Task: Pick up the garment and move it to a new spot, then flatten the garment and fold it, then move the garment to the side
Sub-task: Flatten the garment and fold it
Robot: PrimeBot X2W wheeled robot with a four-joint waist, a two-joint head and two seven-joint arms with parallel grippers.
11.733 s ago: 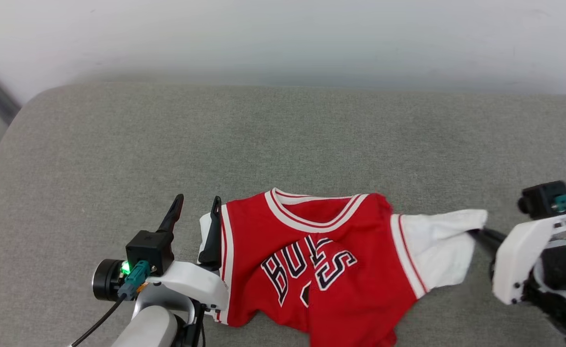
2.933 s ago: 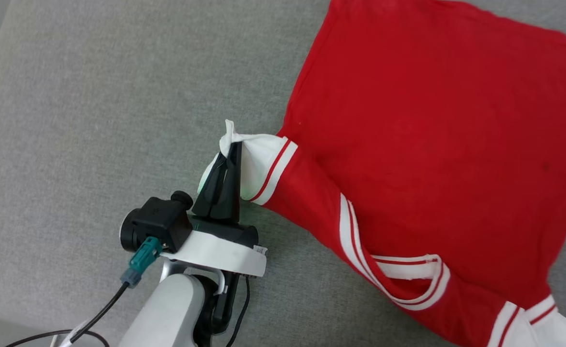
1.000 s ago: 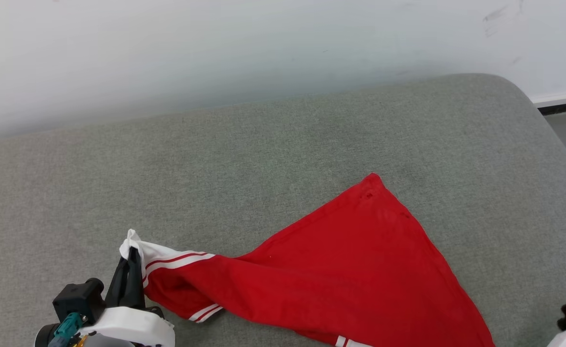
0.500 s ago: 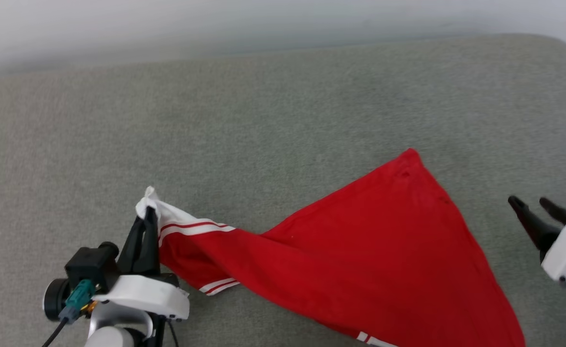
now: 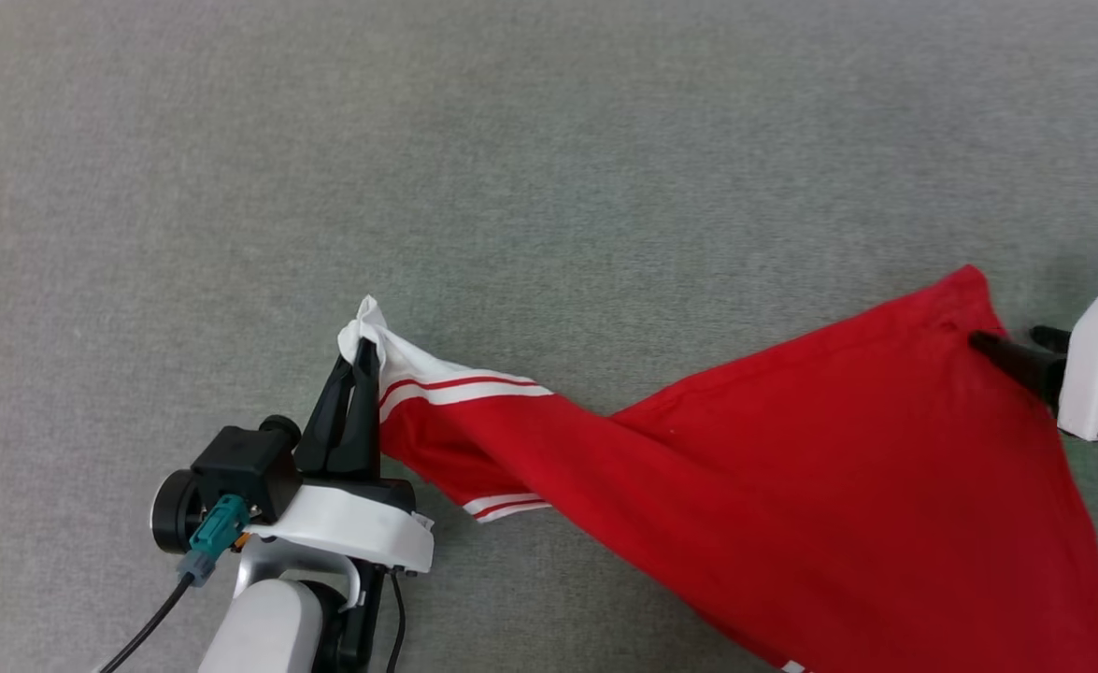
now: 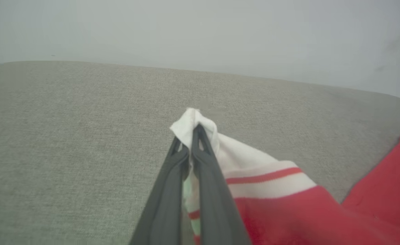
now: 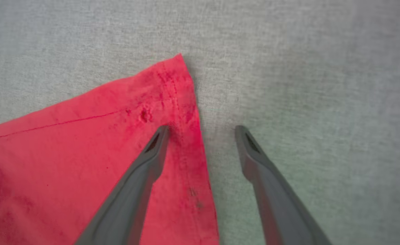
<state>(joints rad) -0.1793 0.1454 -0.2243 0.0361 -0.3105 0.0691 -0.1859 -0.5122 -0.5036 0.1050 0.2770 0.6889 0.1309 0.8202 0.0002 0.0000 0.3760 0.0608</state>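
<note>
Red cloth takes up the lower right of my head view: the garment [image 5: 791, 486] is spread plain side up on the grey upholstered surface [image 5: 549, 140], drawn out in a long slant from centre left down to the bottom right corner; no lettering faces me. Its white sleeve [image 5: 436, 374], banded with red and white stripes, is bunched into a point at the left end; the hem corner [image 5: 969, 280] forms a peak at the right end.

My left gripper [image 5: 362, 360] is clamped on the tip of that sleeve, fingers pressed together with a tuft of white cloth sticking out past them; the left wrist view shows the same pinch [image 6: 192, 131], with striped sleeve and red body [image 6: 288, 211] trailing off to the right, and a pale wall [image 6: 200, 27] beyond the surface's far edge.

My right gripper [image 5: 1006, 338] is by the hem corner with its fingers spread wide; in the right wrist view [image 7: 202, 129] one finger lies over the red fabric [image 7: 84, 153] just below the corner [image 7: 177, 64], the other over bare grey, the garment's side edge running between them; I cannot tell whether either tip touches.

A black camera [image 5: 249, 463] with a teal connector [image 5: 217, 533] and a dark cable [image 5: 147, 626] sits on the left wrist.
</note>
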